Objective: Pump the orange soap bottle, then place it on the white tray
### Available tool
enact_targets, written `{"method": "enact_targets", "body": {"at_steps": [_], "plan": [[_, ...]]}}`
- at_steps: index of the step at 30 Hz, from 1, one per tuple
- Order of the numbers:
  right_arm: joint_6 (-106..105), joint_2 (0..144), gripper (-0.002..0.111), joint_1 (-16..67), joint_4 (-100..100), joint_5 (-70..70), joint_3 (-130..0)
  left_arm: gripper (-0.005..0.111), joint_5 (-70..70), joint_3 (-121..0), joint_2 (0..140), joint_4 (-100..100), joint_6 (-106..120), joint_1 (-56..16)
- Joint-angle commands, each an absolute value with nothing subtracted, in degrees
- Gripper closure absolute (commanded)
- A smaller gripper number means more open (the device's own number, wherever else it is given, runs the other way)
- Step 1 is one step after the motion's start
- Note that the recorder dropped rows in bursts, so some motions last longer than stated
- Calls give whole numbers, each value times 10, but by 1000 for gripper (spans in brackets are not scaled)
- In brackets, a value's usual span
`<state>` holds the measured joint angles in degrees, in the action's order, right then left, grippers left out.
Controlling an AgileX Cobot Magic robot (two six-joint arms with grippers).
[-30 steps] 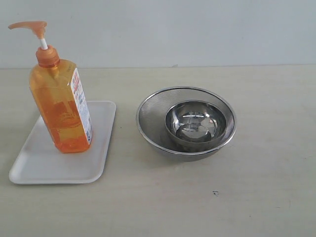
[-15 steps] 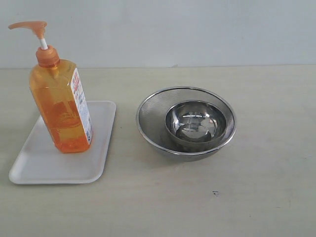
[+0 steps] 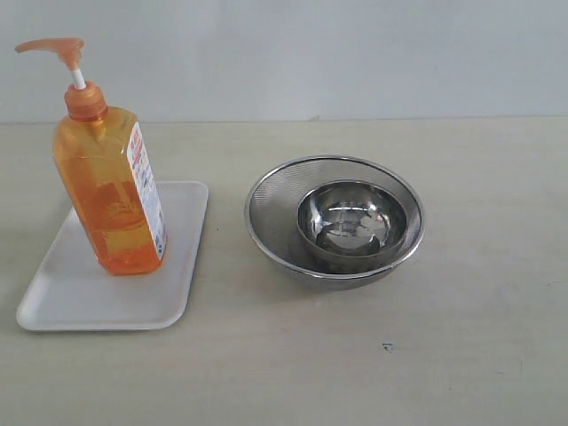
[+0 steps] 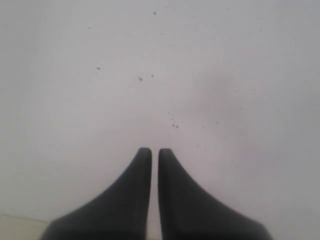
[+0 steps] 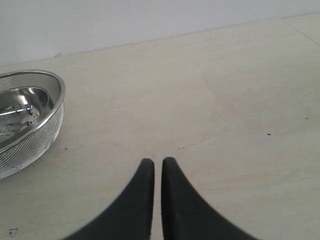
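There is one orange soap bottle (image 3: 111, 195), and it stands on its base on the one white tray (image 3: 62, 302), on the tray's far half, with bare tray floor showing in front of it and to both sides. Its pump head is raised on the white stem, with the spout reaching out past the tray's left edge. The white label faces the tray's right edge.

Right of the tray, on the table (image 3: 461, 355) and clearly apart from the tray's rim, sits one round steel mesh strainer (image 3: 266, 213). One smaller steel bowl (image 3: 351, 222) rests inside it. That makes four loose things in all: bottle, tray, strainer and bowl. One small dark speck (image 3: 387, 346) marks the table farther right of the tray, on the near side.

There are two hands. The left hand (image 4: 154, 152) is clenched with nothing between its two dark fingers, which stand nearly together before a pale, speckled surface. The right hand (image 5: 158, 162) is clenched the same way and is also empty. It hangs over bare table beyond the strainer, on the side away from the tray. Neither hand touches the bottle or the tray.
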<state>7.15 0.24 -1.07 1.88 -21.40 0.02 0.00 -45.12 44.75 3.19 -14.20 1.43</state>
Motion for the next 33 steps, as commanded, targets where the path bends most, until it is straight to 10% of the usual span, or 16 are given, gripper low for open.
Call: {"method": "enact_targets", "body": {"at_steps": [1, 28, 30, 33], "plan": [[71, 0, 107, -12, 18, -211, 0, 102, -144, -341, 430, 34, -162, -16], [72, 0, 107, -12, 19, -209, 0, 102, -557, -44, 752, 10, -158, -167], [72, 0, 107, -12, 19, -209, 0, 94, -557, -61, 783, 67, -159, -167], [72, 0, 107, -12, 19, -209, 0, 44, -557, -96, 816, 84, -210, -167]]}}
